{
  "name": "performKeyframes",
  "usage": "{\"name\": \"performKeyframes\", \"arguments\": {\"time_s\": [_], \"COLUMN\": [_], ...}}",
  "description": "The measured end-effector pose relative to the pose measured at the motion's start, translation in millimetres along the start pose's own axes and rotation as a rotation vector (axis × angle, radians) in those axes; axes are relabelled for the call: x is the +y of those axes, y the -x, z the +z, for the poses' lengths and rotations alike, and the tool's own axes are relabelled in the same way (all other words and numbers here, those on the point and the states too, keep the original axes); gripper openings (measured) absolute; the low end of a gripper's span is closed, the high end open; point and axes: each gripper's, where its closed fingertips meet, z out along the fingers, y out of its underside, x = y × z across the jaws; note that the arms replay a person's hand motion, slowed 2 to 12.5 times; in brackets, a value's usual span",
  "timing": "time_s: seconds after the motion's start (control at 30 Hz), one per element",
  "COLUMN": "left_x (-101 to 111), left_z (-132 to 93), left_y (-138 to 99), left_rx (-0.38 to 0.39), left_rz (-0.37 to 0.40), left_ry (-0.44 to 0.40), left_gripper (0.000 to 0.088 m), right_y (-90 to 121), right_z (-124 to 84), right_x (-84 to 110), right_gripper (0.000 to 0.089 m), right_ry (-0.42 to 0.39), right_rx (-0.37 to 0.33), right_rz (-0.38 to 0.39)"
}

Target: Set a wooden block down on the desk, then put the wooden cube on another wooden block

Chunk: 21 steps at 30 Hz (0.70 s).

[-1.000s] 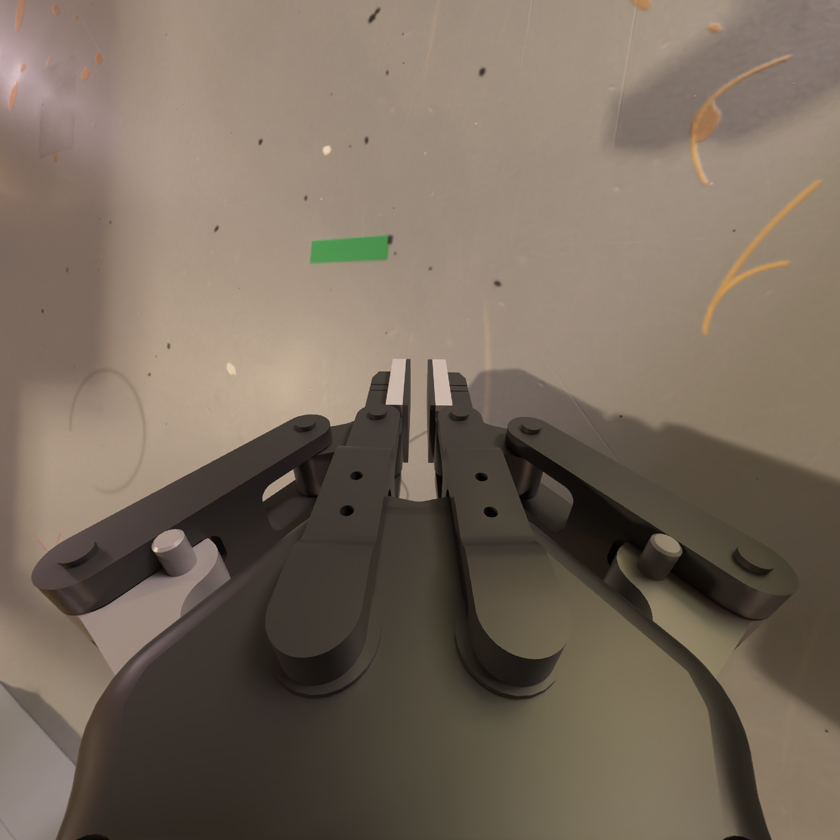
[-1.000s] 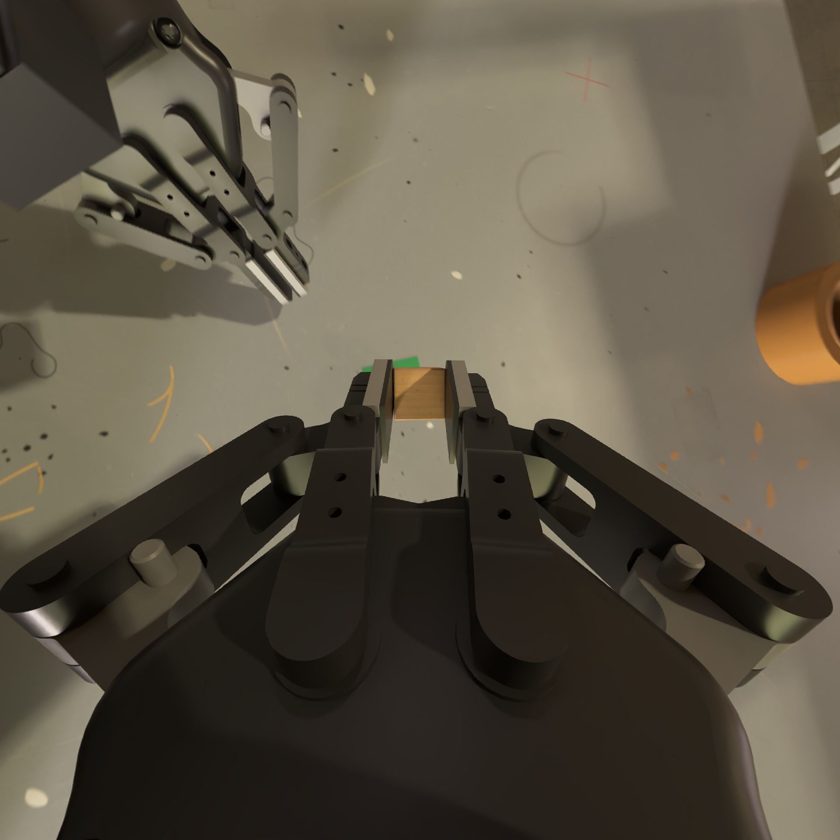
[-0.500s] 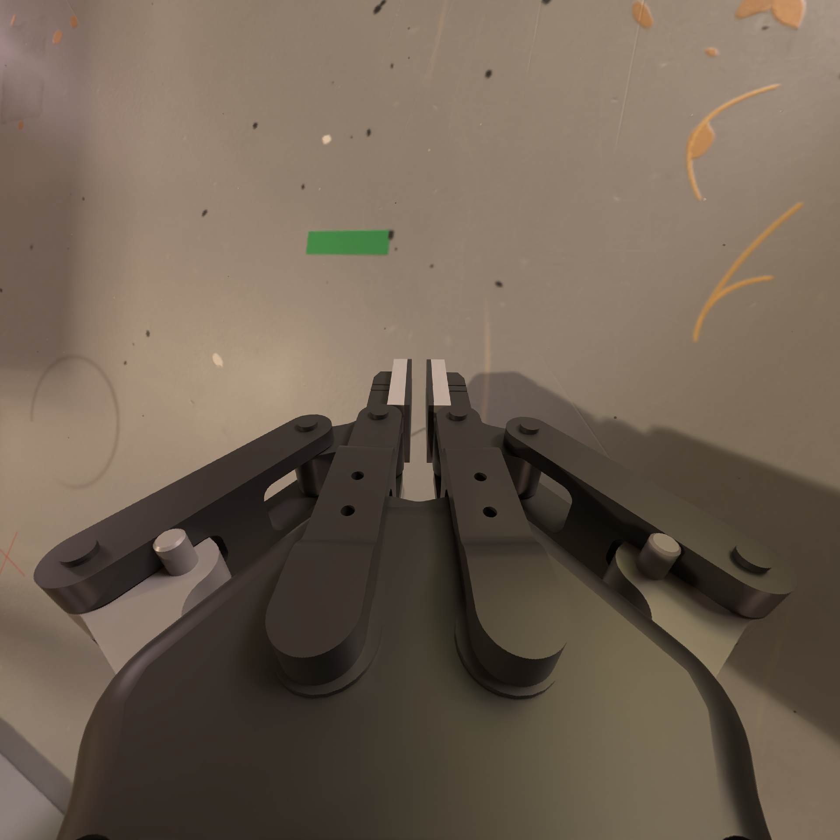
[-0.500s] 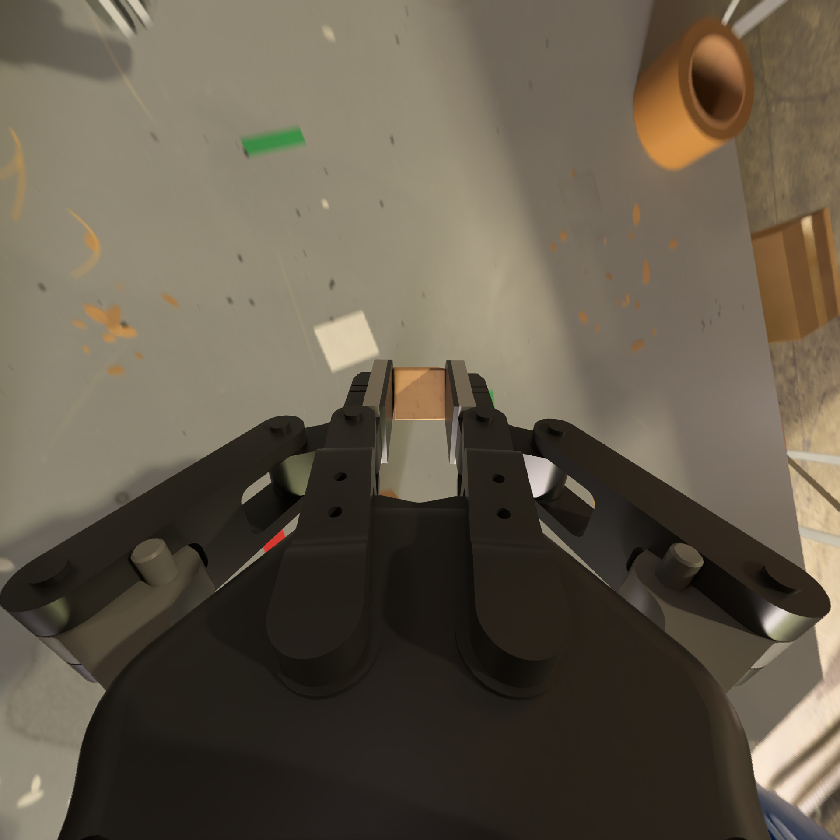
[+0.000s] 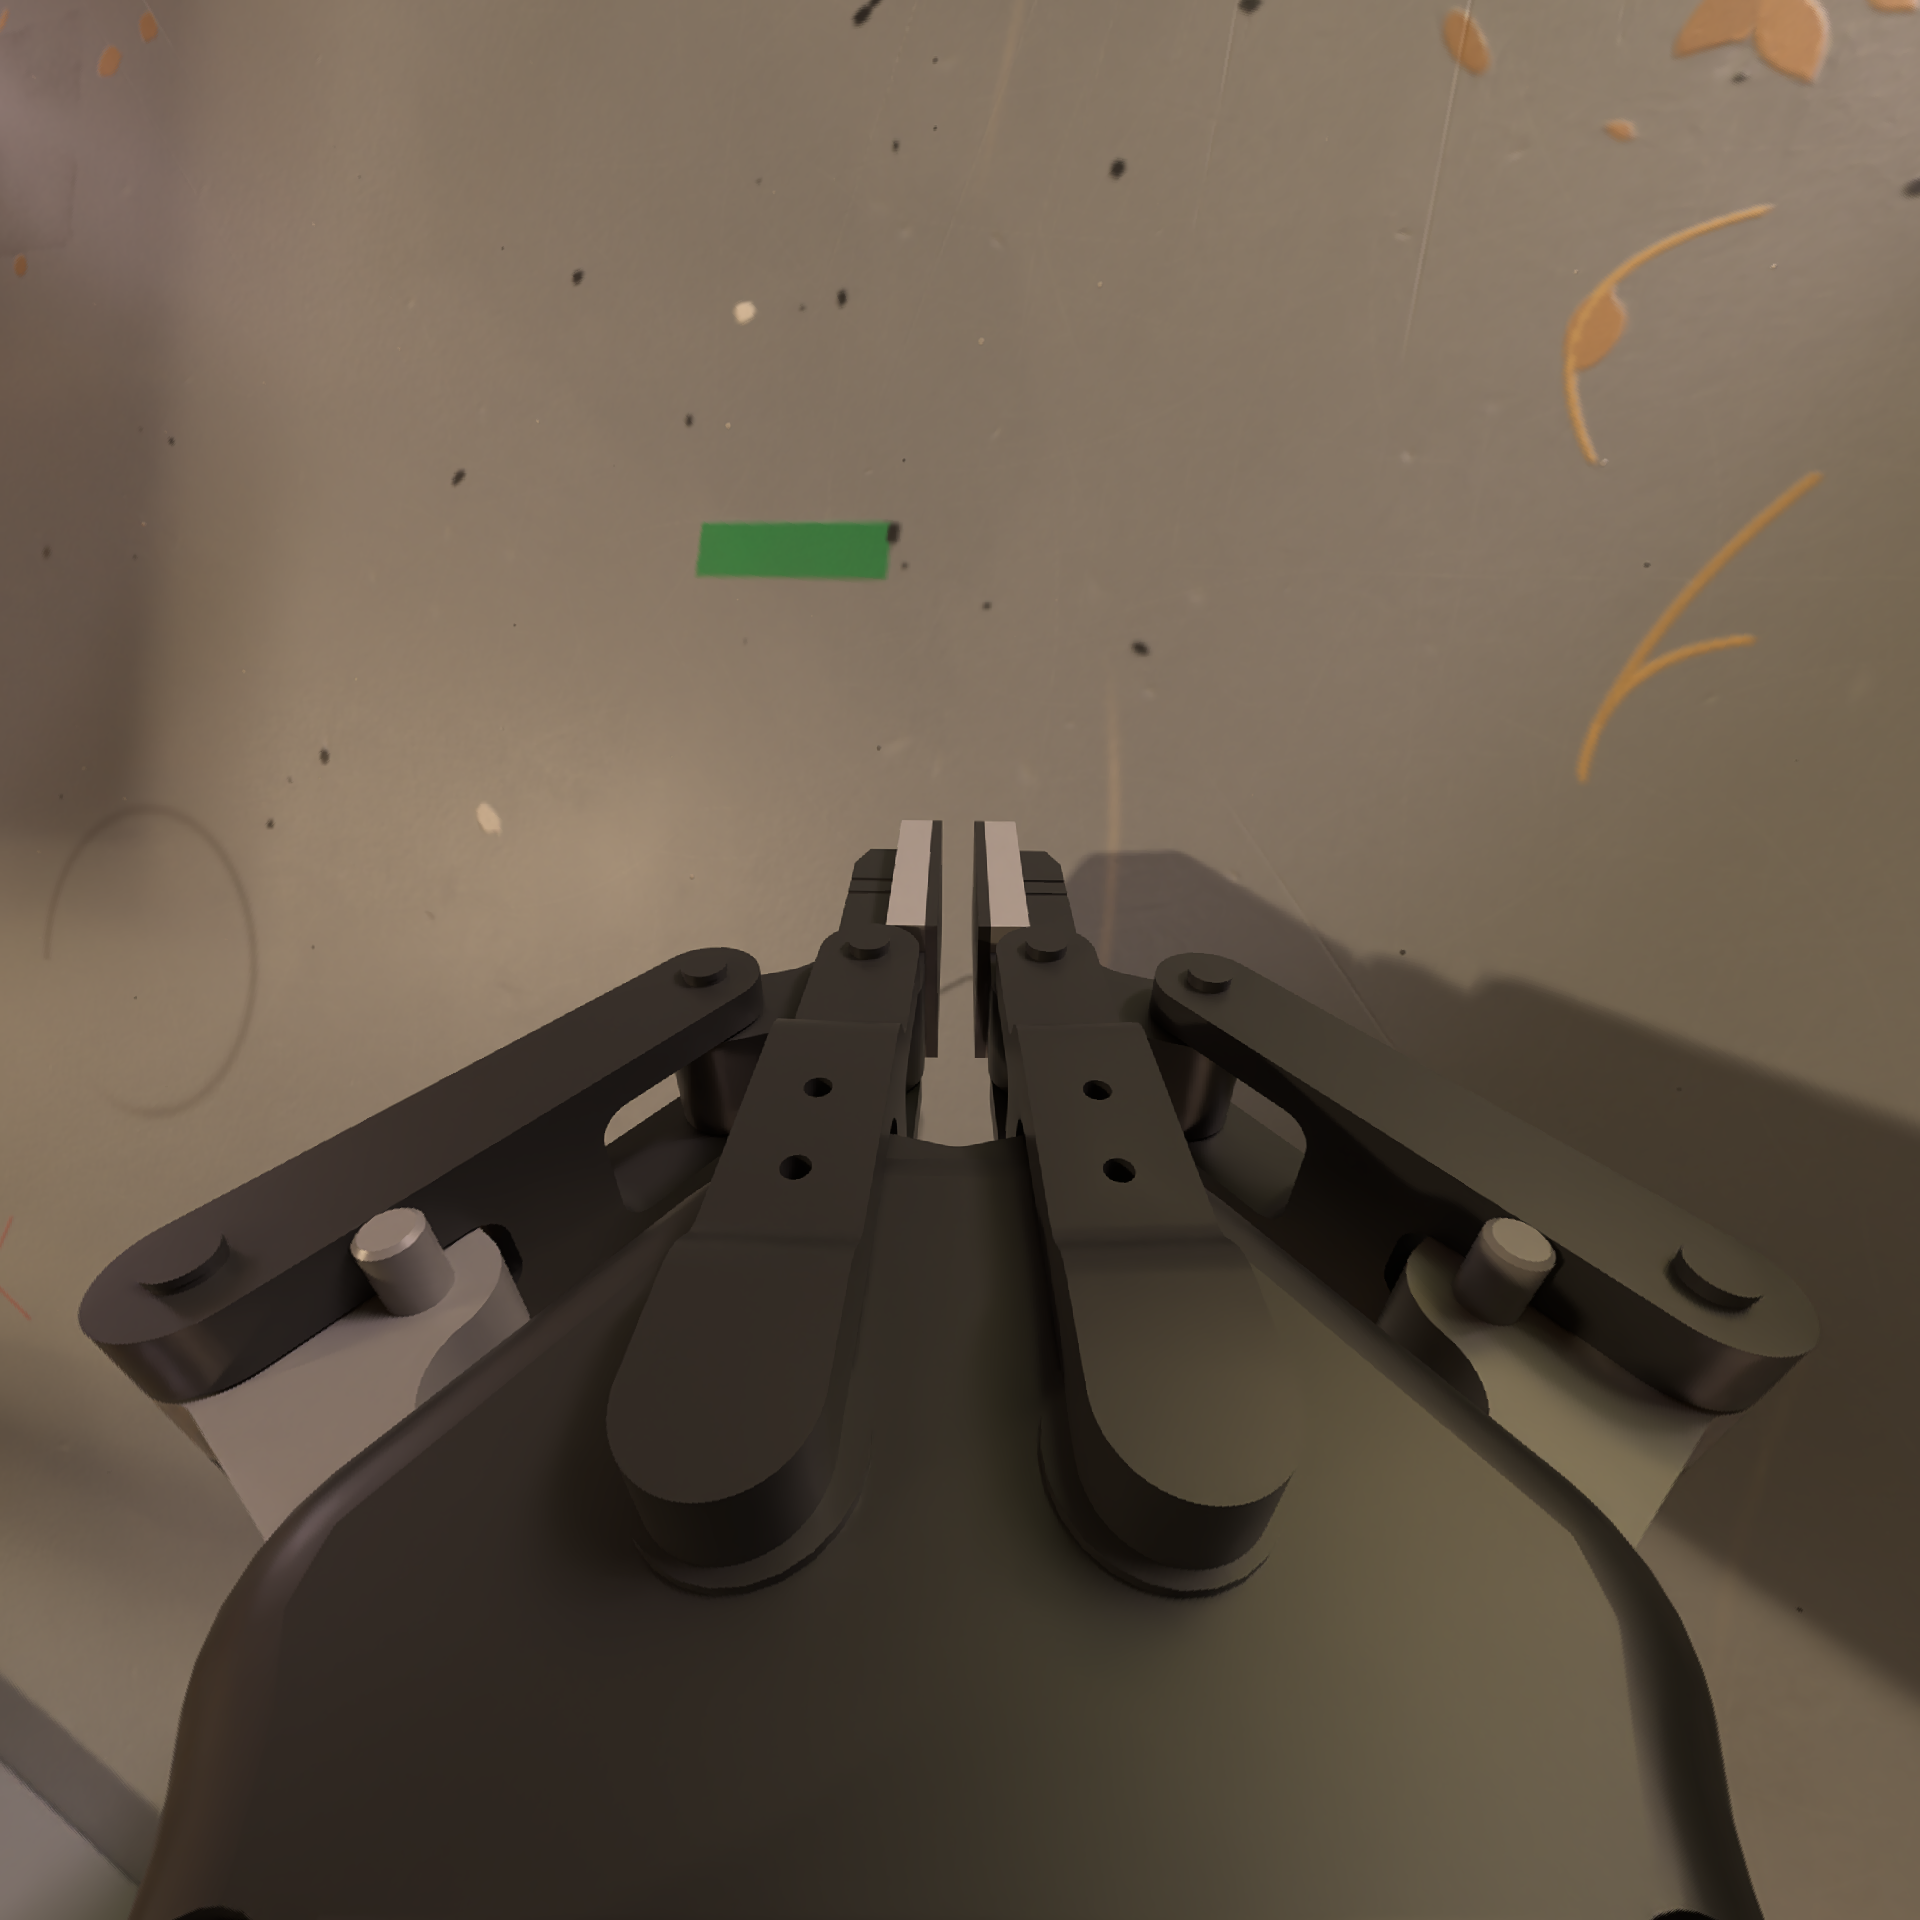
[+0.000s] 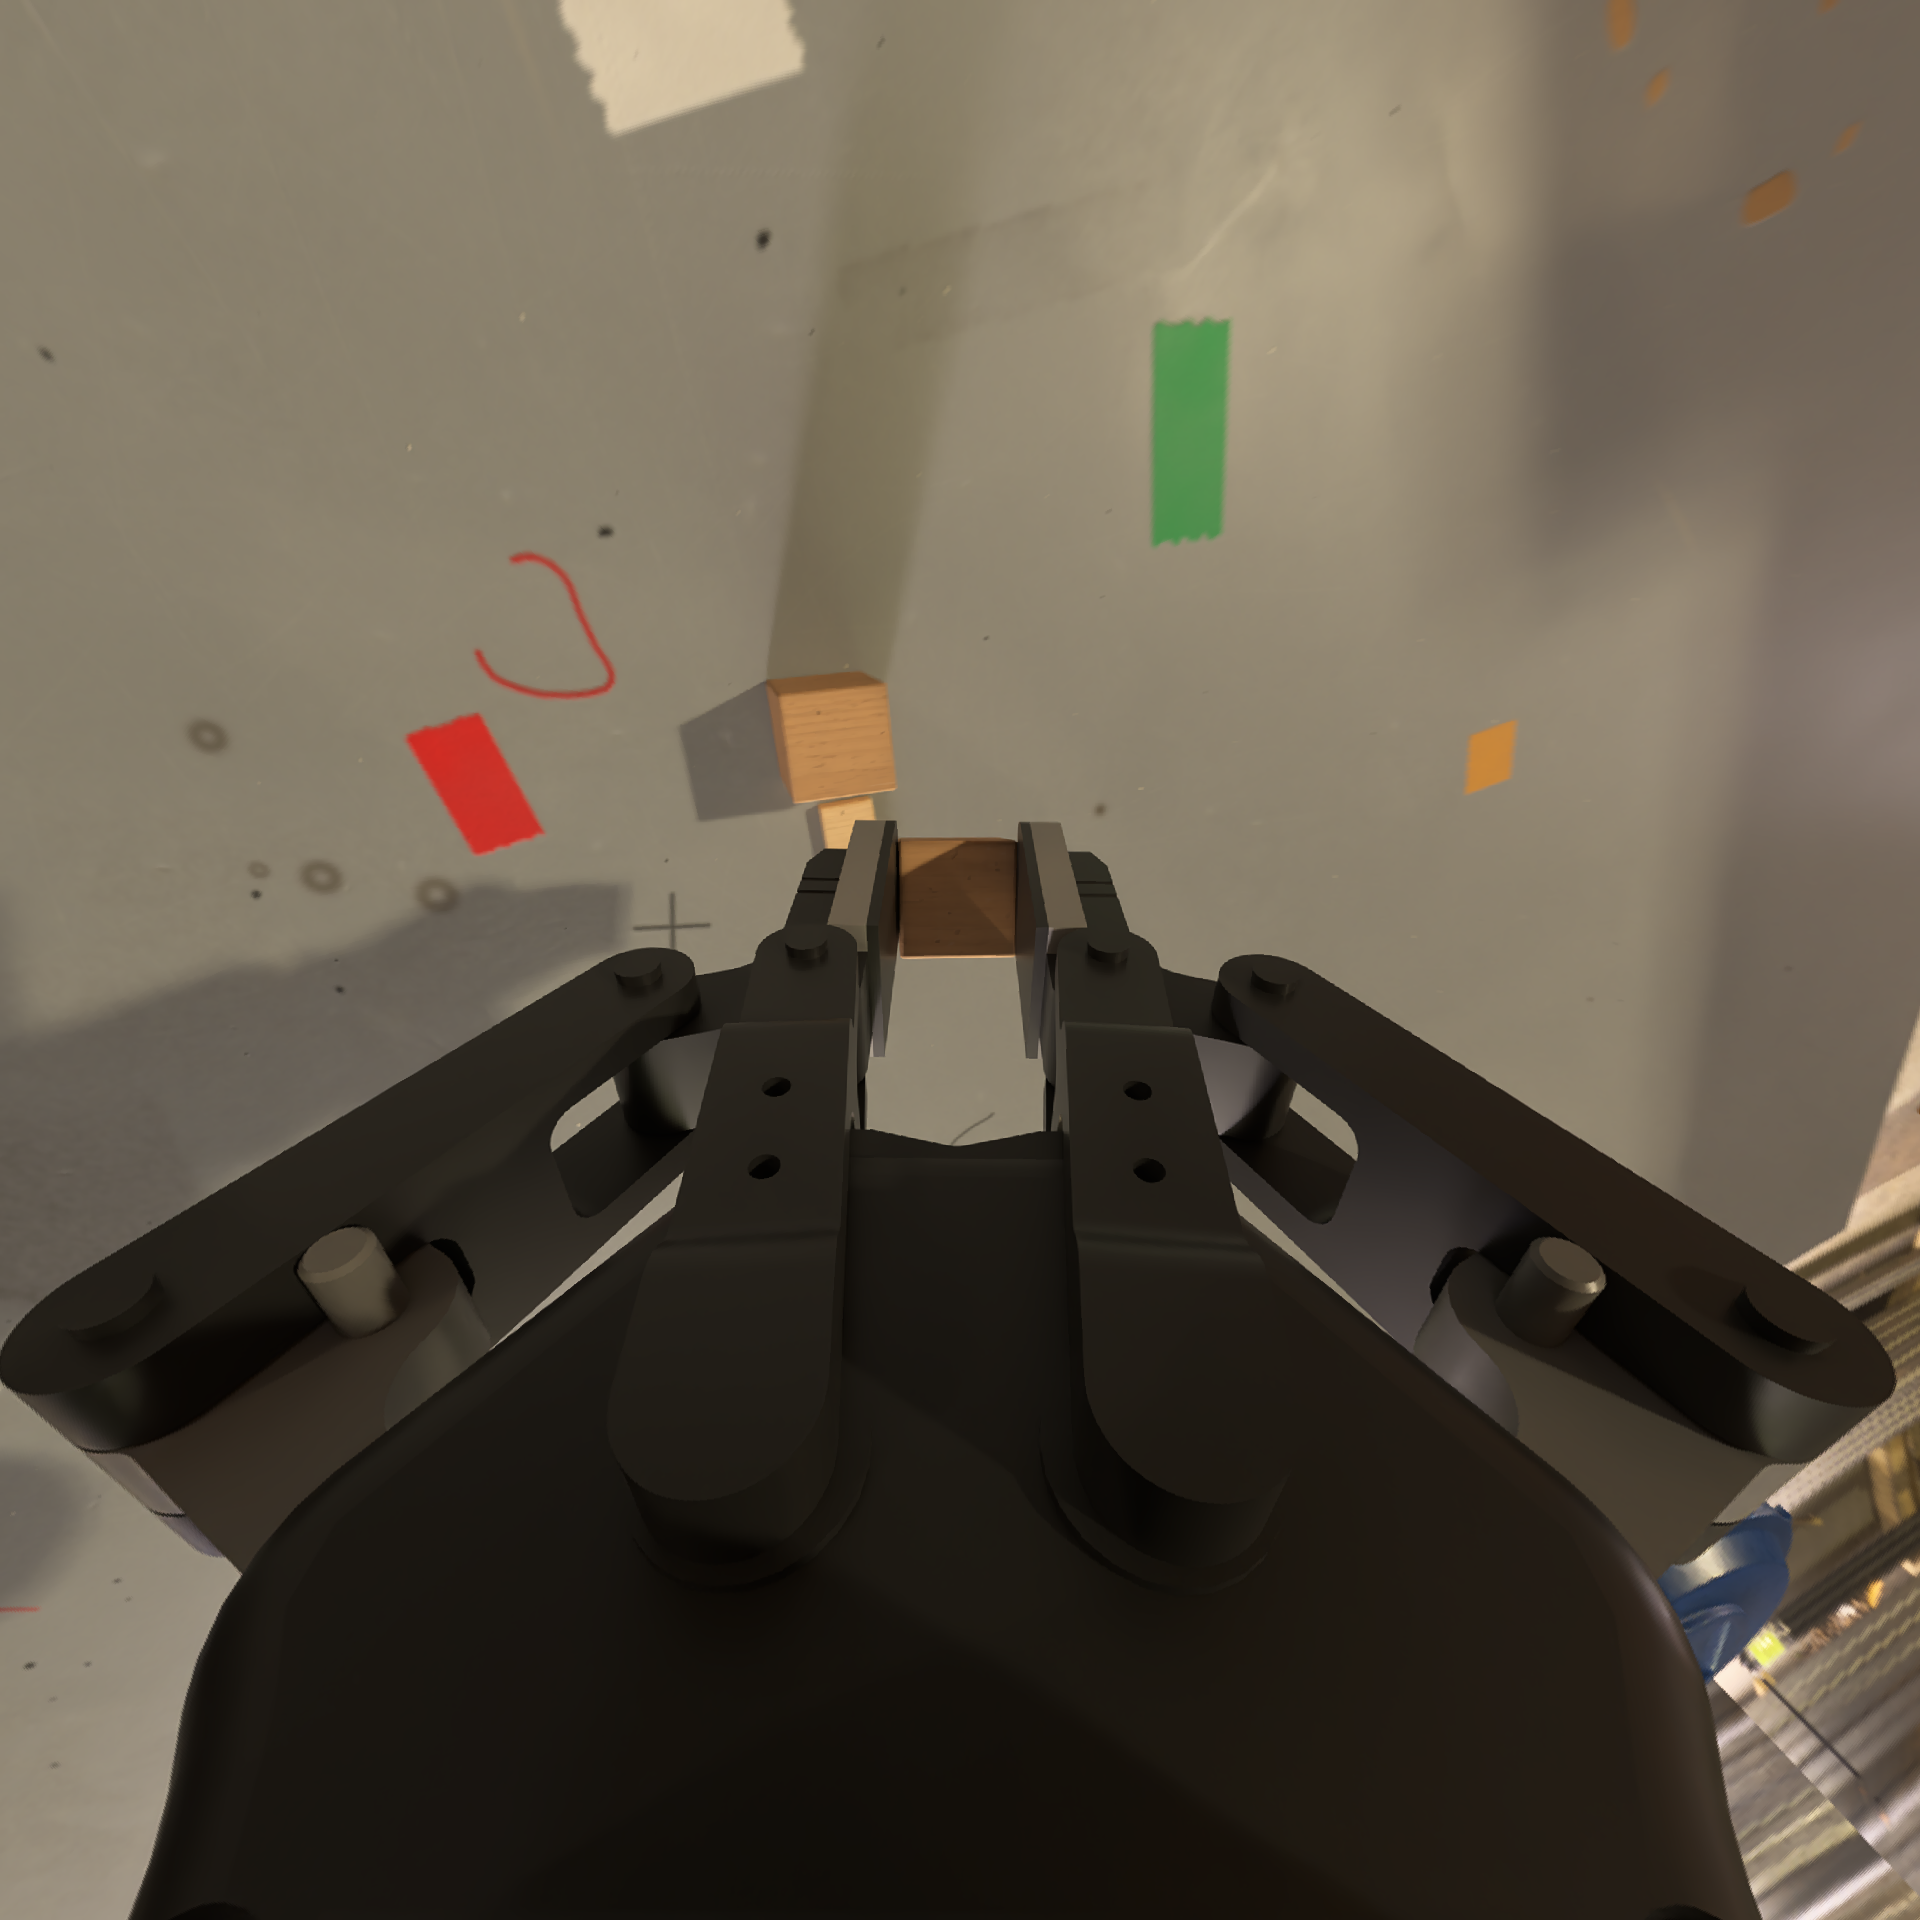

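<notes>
In the right wrist view my right gripper [image 6: 956,883] is shut on a small wooden block [image 6: 954,899], held between its pads above the grey desk [image 6: 1455,1039]. A light wooden cube [image 6: 833,750] sits on the desk just ahead and to the left of the fingertips, with a second small pale wooden piece [image 6: 847,823] showing right below it. In the left wrist view my left gripper [image 5: 957,873] is shut and empty, with a thin slit between the pads, over bare desk [image 5: 1247,520]. No block shows in that view.
Tape patches lie on the desk: green [image 6: 1190,431], red [image 6: 475,784], orange [image 6: 1490,755], a pale patch [image 6: 681,57] far off, and a green strip [image 5: 795,549] in the left wrist view. The desk's edge [image 6: 1901,1122] runs along the right.
My right gripper has swung across the desk with the block in it; the orange cylinder and the left gripper have left its view and the wooden cube has come in. The left view barely shifted.
</notes>
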Motion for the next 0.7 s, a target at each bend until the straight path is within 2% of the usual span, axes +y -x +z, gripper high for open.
{"name": "performKeyframes", "arguments": {"time_s": [0.13,0.43,0.7], "left_x": [0.1,-0.1,0.2], "left_z": [0.0,0.0,0.0], "left_y": [0.0,0.2,0.4], "left_rx": [0.002,0.005,0.005], "left_rz": [-0.002,-0.002,0.002], "left_ry": [0.001,0.002,0.004], "left_gripper": [0.0053,0.0053,0.0053], "right_y": [11.0,17.4,19.2], "right_z": [17.3,44.6,60.2], "right_x": [10.5,32.5,34.0], "right_gripper": [0.0203,0.0203,0.0203], "right_ry": [0.041,0.139,0.152], "right_rx": [-0.051,-0.086,-0.110], "right_rz": [-0.012,-0.051,-0.066]}}
